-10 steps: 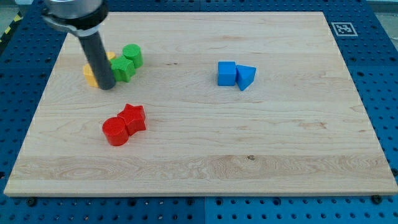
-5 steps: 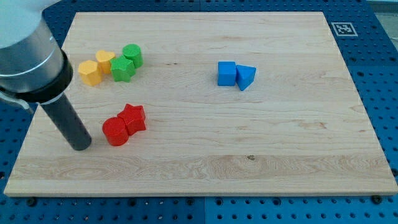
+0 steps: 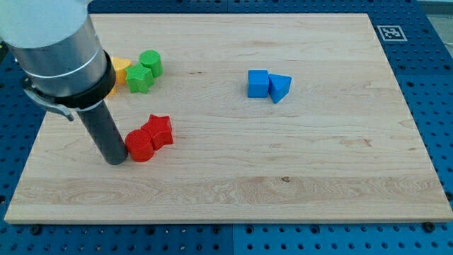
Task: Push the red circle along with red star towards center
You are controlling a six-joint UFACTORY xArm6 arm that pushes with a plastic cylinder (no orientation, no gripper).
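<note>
my tip [image 3: 115,160] touches the red circle block [image 3: 140,145] on its left, the red star block [image 3: 161,130] touching beyond; no jaws on this rod; blue cube [image 3: 257,83] and blue triangle [image 3: 279,87] sit well right.

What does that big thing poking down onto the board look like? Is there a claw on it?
No claw. My arm ends in a wide grey metallic cylinder with a black band at its base, then a plain, straight dark rod. Its lower end, my tip, sits at the view's left of the red circle.

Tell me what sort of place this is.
Probably a robotics lab bench: a wooden board on blue perforated panels, a fiducial marker, and my tip against the red circle.
</note>
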